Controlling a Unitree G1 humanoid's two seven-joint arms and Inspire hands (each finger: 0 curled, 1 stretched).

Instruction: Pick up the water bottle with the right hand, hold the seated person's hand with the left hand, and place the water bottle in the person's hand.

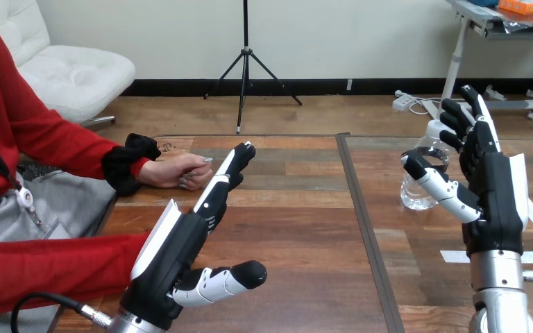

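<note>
Wooden table (298, 229) spans the view, and nearest, the left hand (180, 243) is open with straight fingers reaching just beside the person's hand (177, 171), which rests on the table's left side. At right, the right hand (496, 201) is open, its thumb crossing before the upright bottle (416, 193) standing on the table.
</note>
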